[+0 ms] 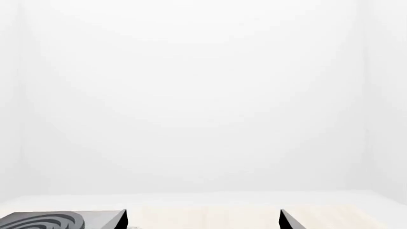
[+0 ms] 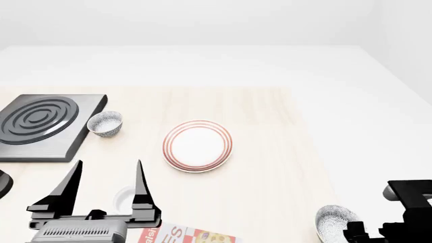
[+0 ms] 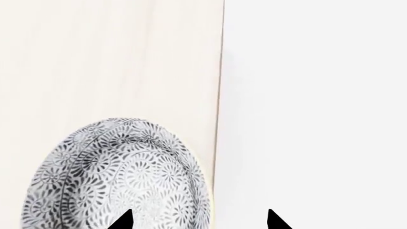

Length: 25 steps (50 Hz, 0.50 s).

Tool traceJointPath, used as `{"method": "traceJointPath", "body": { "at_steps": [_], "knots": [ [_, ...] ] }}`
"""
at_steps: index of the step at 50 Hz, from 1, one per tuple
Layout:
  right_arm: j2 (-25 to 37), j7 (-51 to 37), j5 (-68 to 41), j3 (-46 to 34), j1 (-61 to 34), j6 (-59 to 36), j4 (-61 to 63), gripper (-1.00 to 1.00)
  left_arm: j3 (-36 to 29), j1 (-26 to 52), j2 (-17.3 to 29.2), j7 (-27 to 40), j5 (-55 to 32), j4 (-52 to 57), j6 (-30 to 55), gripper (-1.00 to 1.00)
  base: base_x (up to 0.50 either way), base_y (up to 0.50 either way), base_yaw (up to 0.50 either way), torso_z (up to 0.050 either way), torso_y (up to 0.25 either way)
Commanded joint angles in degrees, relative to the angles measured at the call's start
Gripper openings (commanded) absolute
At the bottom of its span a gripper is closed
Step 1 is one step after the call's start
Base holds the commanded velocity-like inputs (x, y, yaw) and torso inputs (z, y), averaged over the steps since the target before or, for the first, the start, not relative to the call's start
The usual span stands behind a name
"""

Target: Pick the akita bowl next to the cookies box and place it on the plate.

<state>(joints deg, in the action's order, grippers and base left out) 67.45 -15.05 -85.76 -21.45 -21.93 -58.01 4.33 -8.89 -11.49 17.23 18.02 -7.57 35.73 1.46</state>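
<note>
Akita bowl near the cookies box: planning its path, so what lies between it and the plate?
In the head view, only bare table lies between that akita bowl and the plate.

left gripper [image 2: 108, 174]: jaws spread, pointing forward | right gripper [image 3: 198, 220]: low at right, jaws apart

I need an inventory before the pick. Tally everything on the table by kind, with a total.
Small round speckled grey-and-white bowls: 2, one by the stove, one near the right gripper
Round white plate with red rings: 1
Black square stove with ringed burner: 1
Plain white little cup: 1
Red cookies box, partly cut off: 1
Total: 6
</note>
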Motion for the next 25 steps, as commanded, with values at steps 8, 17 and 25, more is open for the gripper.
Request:
{"method": "traceJointPath", "body": {
  "at_steps": [8,17,25],
  "knots": [
    [-2.2,2.3,2.7,-1.4,1.6,1.9,-1.1,1.00,-0.4,-0.2,0.6,0.7,-0.2,0.8,0.3,1.00,0.00,0.00,0.00,0.000,0.000],
    [-2.5,2.4,3.1,-1.6,1.6,2.0,-1.7,1.00,-0.5,0.0,0.8,0.9,-0.4,0.4,0.1,1.00,0.00,0.00,0.00,0.000,0.000],
    [-2.8,2.4,3.4,-1.7,1.6,2.4,-1.7,-1.00,-0.7,0.1,1.0,1.1,-0.4,0.2,0.0,1.00,0.00,0.00,0.00,0.000,0.000]
  ]
}}
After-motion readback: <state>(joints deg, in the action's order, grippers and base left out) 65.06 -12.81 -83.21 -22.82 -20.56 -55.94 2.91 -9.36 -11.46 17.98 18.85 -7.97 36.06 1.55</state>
